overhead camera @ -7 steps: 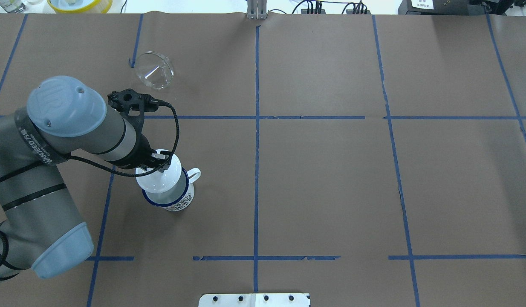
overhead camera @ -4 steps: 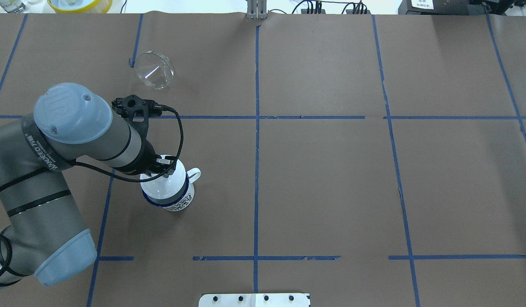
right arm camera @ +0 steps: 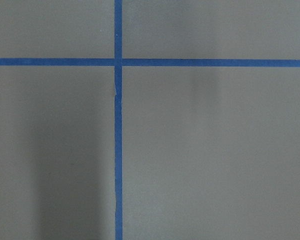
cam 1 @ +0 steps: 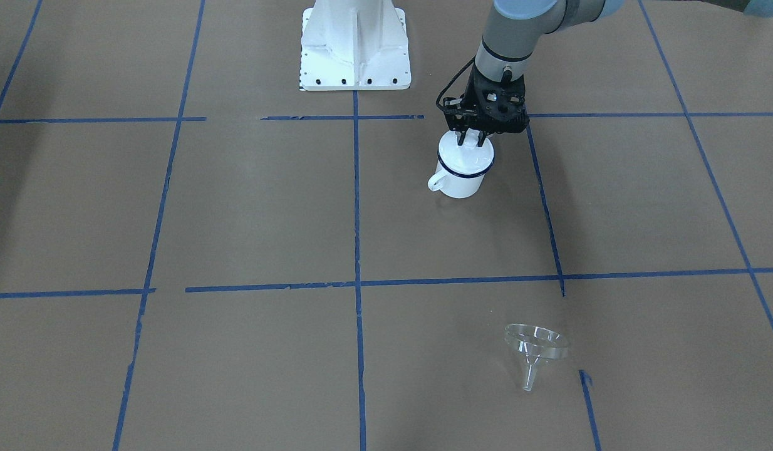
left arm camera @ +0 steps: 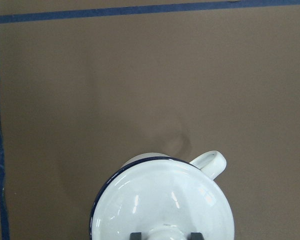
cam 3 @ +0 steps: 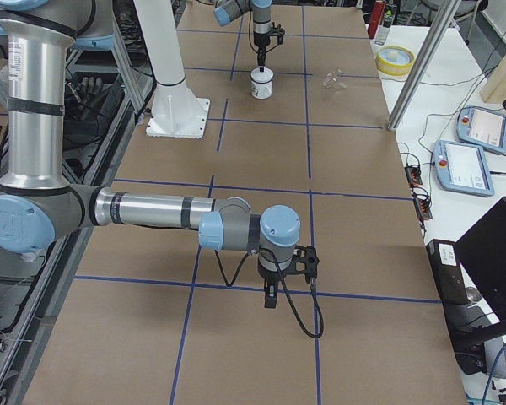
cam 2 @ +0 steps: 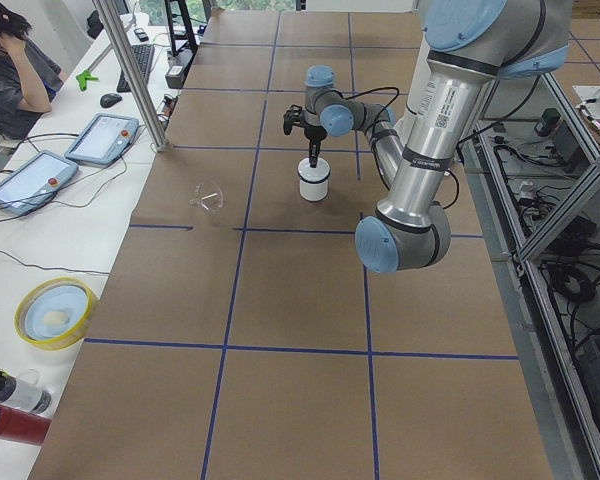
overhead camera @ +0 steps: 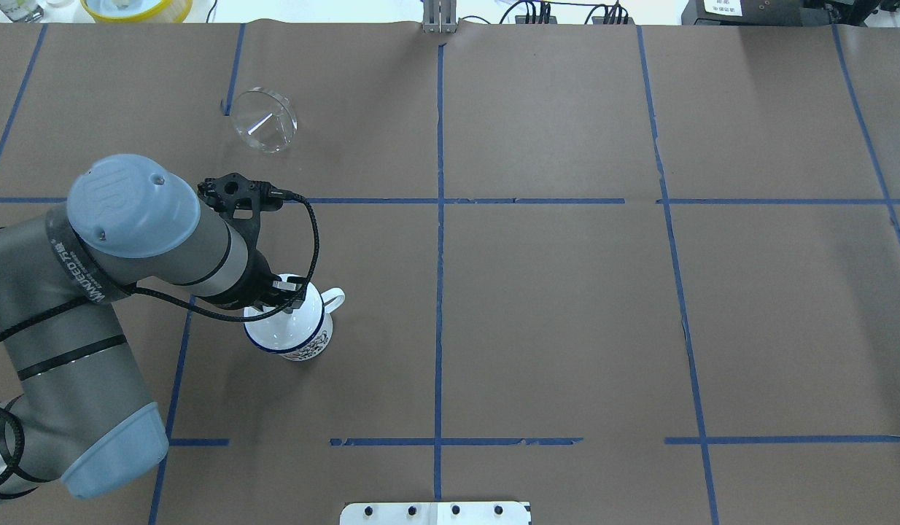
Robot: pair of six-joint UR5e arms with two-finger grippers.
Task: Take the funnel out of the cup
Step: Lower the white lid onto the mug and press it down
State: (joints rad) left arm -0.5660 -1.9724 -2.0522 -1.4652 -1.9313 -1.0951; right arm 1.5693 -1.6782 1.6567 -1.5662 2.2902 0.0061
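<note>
The clear funnel (overhead camera: 264,129) lies on its side on the brown table, far from the cup; it also shows in the front view (cam 1: 535,347). The cup (overhead camera: 309,344), a white mug with a dark blue rim, stands upright (cam 1: 461,183). A white domed lid (left arm camera: 165,200) sits on its rim. My left gripper (cam 1: 473,139) stands straight above the cup, shut on the lid's knob. My right gripper (cam 3: 271,299) hangs over bare table far from both; I cannot tell whether it is open.
Blue tape lines grid the table. The white robot base plate (cam 1: 355,56) is at the robot's side. A yellow bowl (overhead camera: 136,7) sits past the far left edge. An operator (cam 2: 15,70) sits beside two pendants off the table.
My left gripper moved right and down with the lid. The lid, first tilted and off-centre over the cup, now sits level on its rim. The funnel has not moved.
</note>
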